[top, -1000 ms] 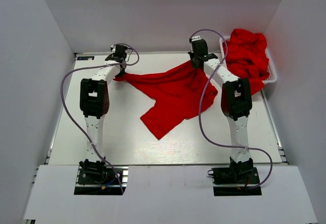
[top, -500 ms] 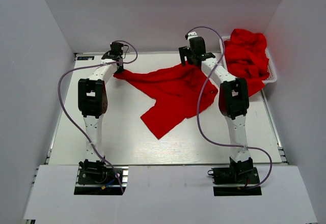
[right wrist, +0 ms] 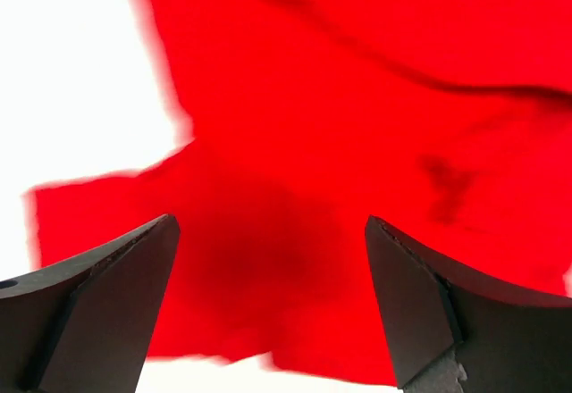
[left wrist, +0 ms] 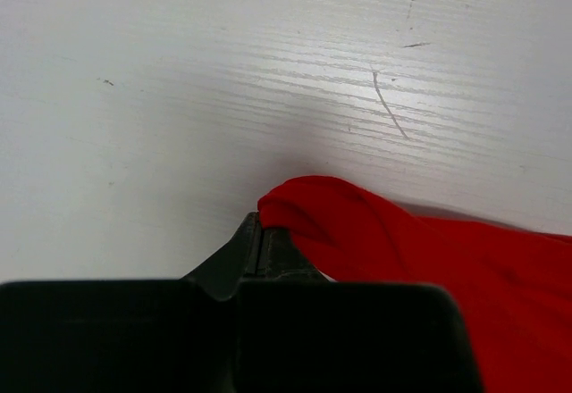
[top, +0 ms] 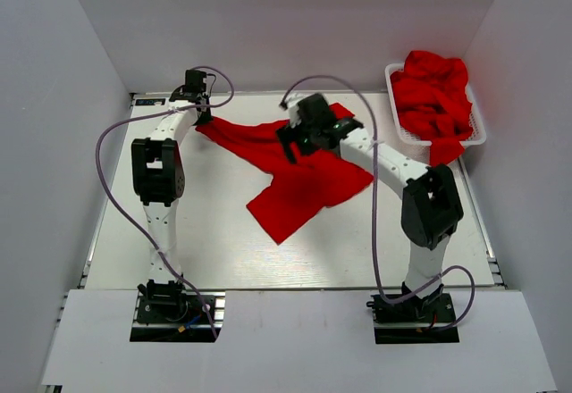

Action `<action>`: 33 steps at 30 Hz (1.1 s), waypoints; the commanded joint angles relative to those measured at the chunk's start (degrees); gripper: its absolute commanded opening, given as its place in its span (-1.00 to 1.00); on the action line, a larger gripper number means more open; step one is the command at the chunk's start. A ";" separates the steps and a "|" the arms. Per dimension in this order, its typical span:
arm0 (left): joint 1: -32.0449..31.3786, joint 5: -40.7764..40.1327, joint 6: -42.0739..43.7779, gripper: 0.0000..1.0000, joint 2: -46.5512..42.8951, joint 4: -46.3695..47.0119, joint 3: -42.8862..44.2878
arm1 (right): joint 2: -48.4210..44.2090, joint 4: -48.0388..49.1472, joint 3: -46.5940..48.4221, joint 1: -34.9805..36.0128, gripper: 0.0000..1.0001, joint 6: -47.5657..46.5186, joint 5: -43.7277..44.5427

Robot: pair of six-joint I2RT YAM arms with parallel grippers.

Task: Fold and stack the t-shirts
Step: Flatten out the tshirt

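Note:
One red t-shirt lies spread and rumpled on the white table; it also shows in the left wrist view and fills the right wrist view. My left gripper is at the back left, shut on the shirt's left corner, and the cloth bunches at the fingertips. My right gripper hovers open over the shirt's middle, with nothing between its fingers. More red t-shirts are heaped in the basket.
The white mesh basket stands at the back right corner, and one shirt hangs over its front edge. White walls close in the table on three sides. Both arms' purple cables loop above the table.
The right gripper opened, let go of the shirt's far right edge and swung left over the shirt's middle. The freed cloth dropped flat. The left gripper drew slightly back and left with its corner.

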 commanded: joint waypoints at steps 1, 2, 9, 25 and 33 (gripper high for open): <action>0.32 2.05 0.32 -1.00 -1.24 -0.10 0.86 | -3.68 -5.77 -7.38 5.24 0.81 -0.51 -5.59; 0.32 2.05 0.32 -1.00 -1.24 -0.10 0.86 | -5.70 -4.03 -8.90 7.51 0.81 -0.33 -6.21; 0.32 3.36 0.32 -1.00 -3.26 0.42 -3.26 | -10.64 0.56 -19.63 16.75 0.81 0.89 -7.45; 0.32 3.36 0.32 -1.00 -6.15 0.95 -8.80 | -4.84 4.08 -24.12 29.07 0.81 9.85 8.11; 0.32 3.36 0.32 -1.00 -7.39 2.00 -11.09 | -4.40 6.88 -27.37 29.50 0.81 11.89 7.59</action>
